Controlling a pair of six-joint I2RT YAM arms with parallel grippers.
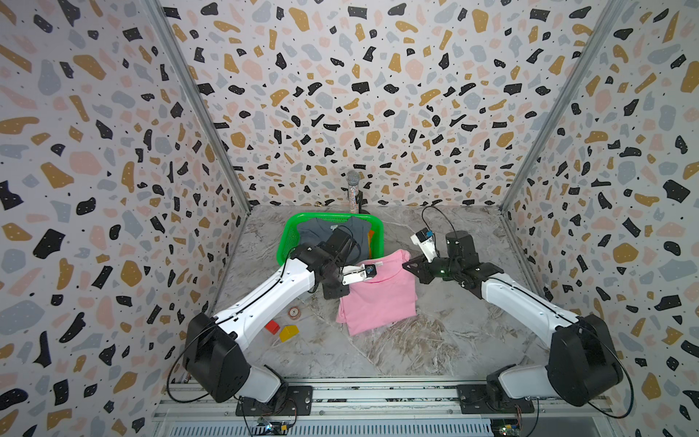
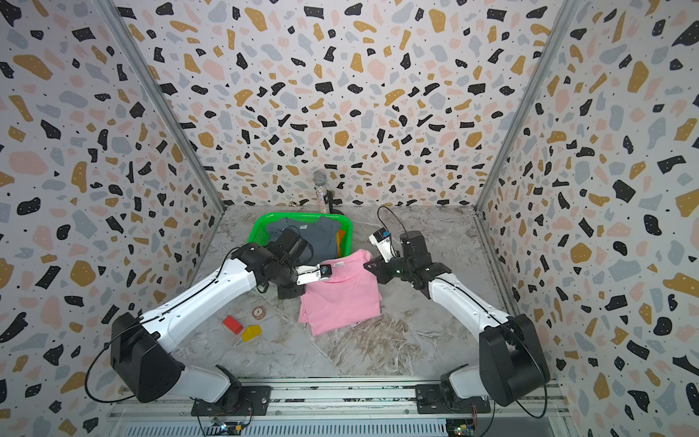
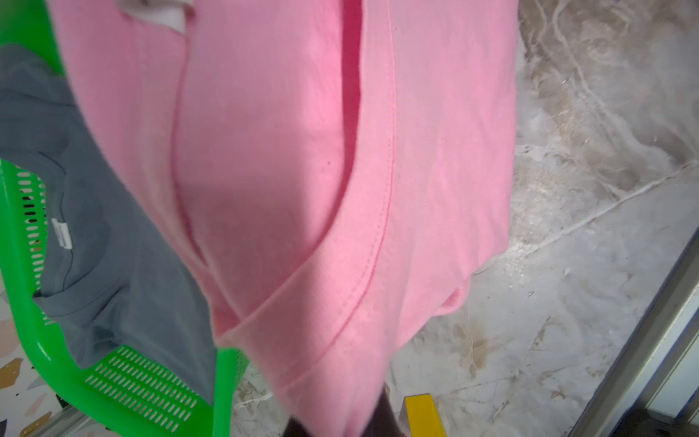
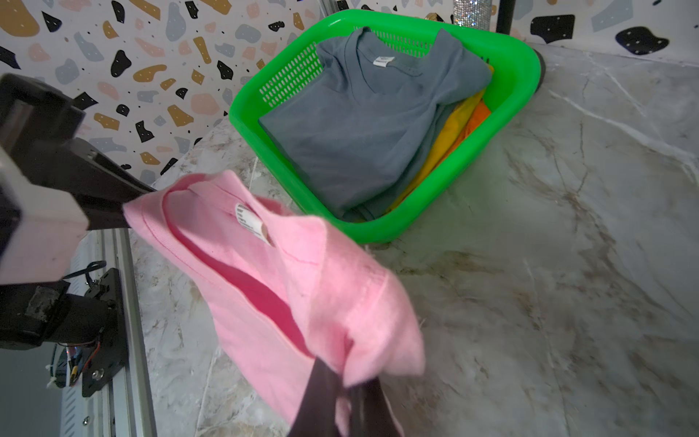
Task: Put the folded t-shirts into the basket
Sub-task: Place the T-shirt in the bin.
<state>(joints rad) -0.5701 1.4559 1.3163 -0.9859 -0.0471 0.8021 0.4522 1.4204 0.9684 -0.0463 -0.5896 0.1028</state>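
The light pink t-shirt point(image 1: 378, 291) point(image 2: 340, 291) is held by its far edge, just in front of the green basket point(image 1: 287, 238) point(image 2: 259, 230); its near part sags to the table. My left gripper point(image 1: 345, 286) point(image 3: 348, 427) is shut on its left edge. My right gripper point(image 1: 406, 265) point(image 4: 348, 382) is shut on its far right corner. Inside the basket point(image 4: 510, 75) the grey-blue t-shirt point(image 4: 359, 125) lies on top. The mustard yellow t-shirt point(image 4: 450, 132) and the orange t-shirt point(image 4: 478, 113) show under it at one side.
A glittery microphone point(image 1: 353, 193) stands on a stand behind the basket by the back wall. A red block point(image 1: 272, 327), a yellow block point(image 1: 289, 333) and a small round token point(image 1: 294, 312) lie at the near left. Patterned walls close three sides.
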